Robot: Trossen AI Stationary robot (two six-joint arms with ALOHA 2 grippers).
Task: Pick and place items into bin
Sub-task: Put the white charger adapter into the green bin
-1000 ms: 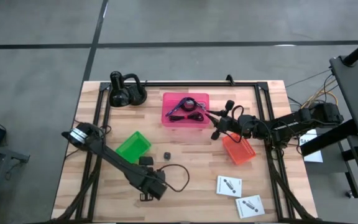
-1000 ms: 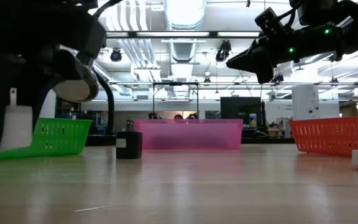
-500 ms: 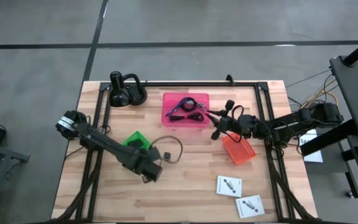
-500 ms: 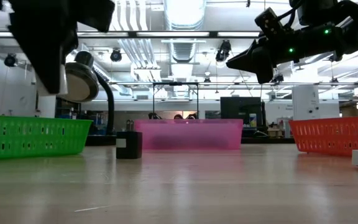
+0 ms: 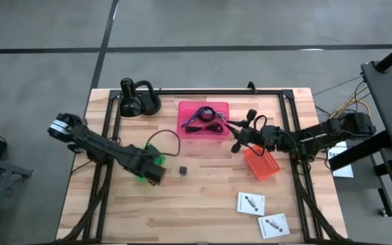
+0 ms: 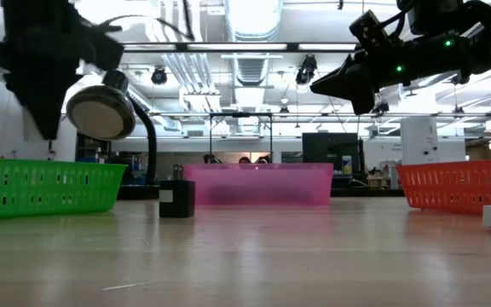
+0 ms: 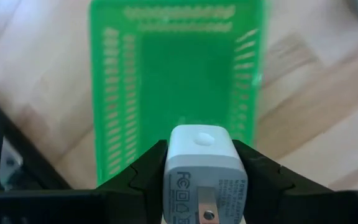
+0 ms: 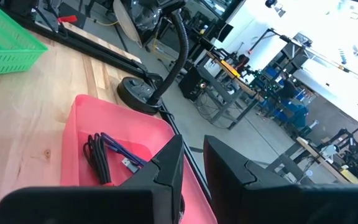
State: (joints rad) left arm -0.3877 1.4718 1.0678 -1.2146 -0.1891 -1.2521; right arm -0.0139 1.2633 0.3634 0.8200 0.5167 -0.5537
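My left gripper (image 5: 152, 171) hangs over the green bin (image 5: 143, 162), shut on a white charger plug (image 7: 199, 174). The left arm's own black wire (image 5: 171, 137) arcs up and away from it. In the left wrist view the green bin (image 7: 176, 81) lies straight below the plug. A tiny dark cube (image 5: 182, 170) rests on the table right of the green bin. Two flat white packets (image 5: 250, 203) (image 5: 273, 224) lie at the near right. My right gripper (image 5: 238, 141) hovers shut between the pink bin (image 5: 203, 120) and the orange bin (image 5: 260, 163). My left gripper pinches the white charger plug by its two opposite side faces (image 7: 171, 167) between its two fingers (image 7: 148, 171). The fingers point down from above. The plug is lifted clear, over the green bin, its printed face turned toward the wrist camera. The arm's own wire stands out in a loose loop.
The pink bin holds a purple cable (image 8: 120, 155) and a black one (image 8: 97, 154). A black gooseneck lamp (image 5: 138, 101) stands at the far left. A black frame (image 5: 295, 136) runs round the table. Bare wood lies in the near middle.
My left gripper has risen and gone from the table's near middle toward the far left, ending over the green bin, and has rolled about its own axis. The white plug went with it, and the arm's own looped black wire has moved along with the arm.
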